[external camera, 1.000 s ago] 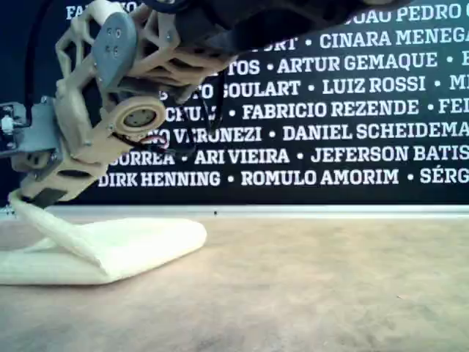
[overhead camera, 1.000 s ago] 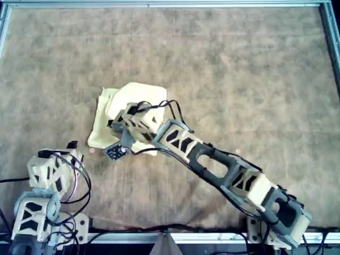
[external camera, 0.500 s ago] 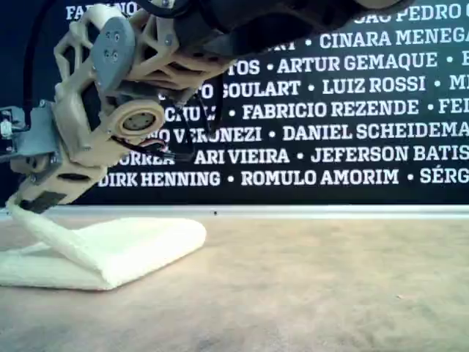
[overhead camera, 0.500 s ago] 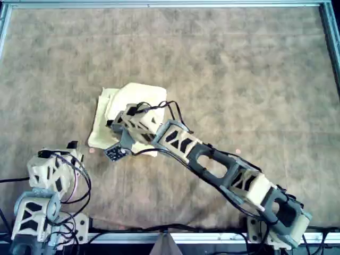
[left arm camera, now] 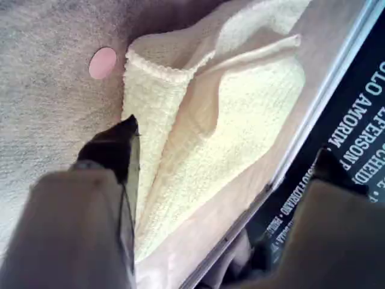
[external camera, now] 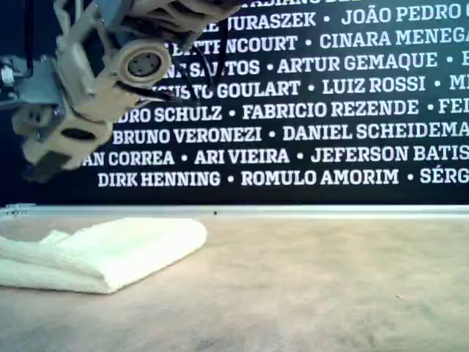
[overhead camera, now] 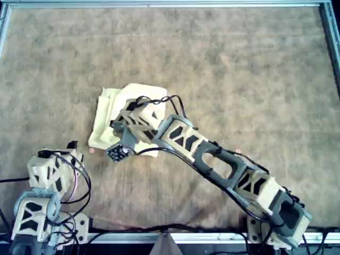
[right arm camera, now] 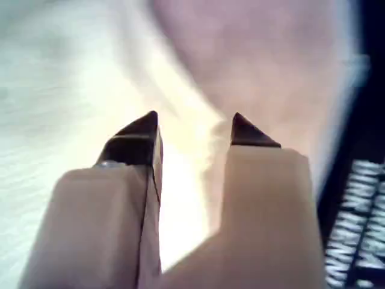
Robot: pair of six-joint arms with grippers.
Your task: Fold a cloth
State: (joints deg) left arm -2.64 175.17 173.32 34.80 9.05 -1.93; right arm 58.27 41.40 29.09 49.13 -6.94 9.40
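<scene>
Brown mottled mat (overhead camera: 239, 69) bears the folded cloth (overhead camera: 109, 114); both grippers gape empty.

Cloth (overhead camera: 106, 119) on mat (overhead camera: 239, 69), seemingly folded.

- The cloth (overhead camera: 112, 114) under my gripper is soft pale yellow, plain.
- The mat (overhead camera: 239, 79) around it is brown with darker blotches.
- A small pink dot (left arm camera: 103, 62) sits near my first gripper's (left arm camera: 225, 150) black fingertips (left arm camera: 114, 147).
</scene>
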